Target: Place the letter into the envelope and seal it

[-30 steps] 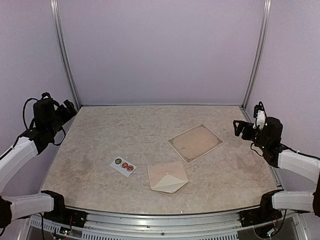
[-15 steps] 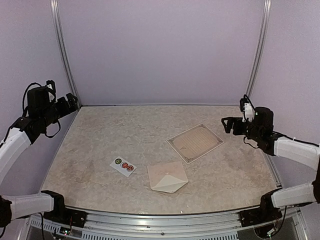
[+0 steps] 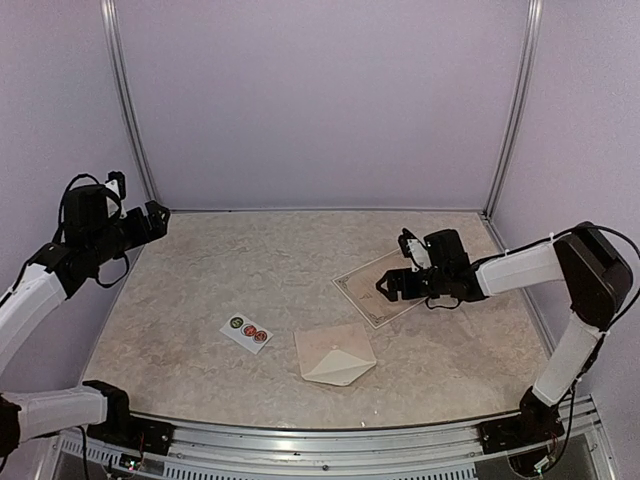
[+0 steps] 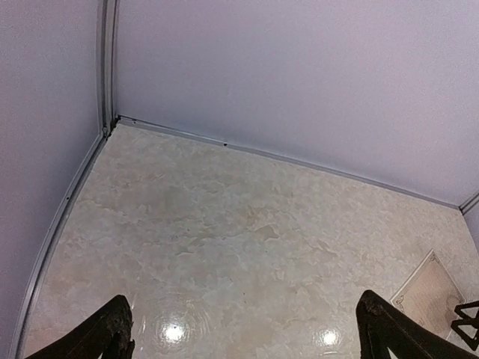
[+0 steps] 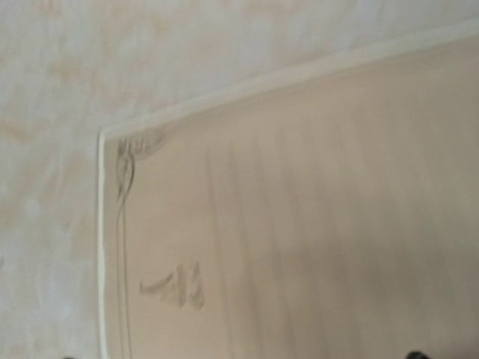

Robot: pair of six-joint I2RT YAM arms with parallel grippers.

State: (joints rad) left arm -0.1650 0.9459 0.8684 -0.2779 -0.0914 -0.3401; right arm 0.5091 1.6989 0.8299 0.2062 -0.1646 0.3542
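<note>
The letter (image 3: 360, 289), a cream sheet with a dark ornamental border, lies flat right of the table's centre. It fills the right wrist view (image 5: 299, 224) and shows at the right edge of the left wrist view (image 4: 428, 292). My right gripper (image 3: 392, 285) hovers low over the letter's middle, jaws apart and empty; only its dark fingertips (image 5: 415, 355) show at the bottom edge of its wrist view. The envelope (image 3: 335, 353), pale cream with a pointed flap, lies in front of the letter. My left gripper (image 3: 155, 222) is open and empty, raised over the far left corner.
A small white strip of round stickers (image 3: 247, 333) lies left of the envelope. The marble-patterned table (image 3: 200, 280) is walled by lilac panels at the back and both sides, with metal posts in the far corners.
My right arm has reached left and down from the right edge to just over the letter. My left gripper has shifted a little to the right and stays raised.
</note>
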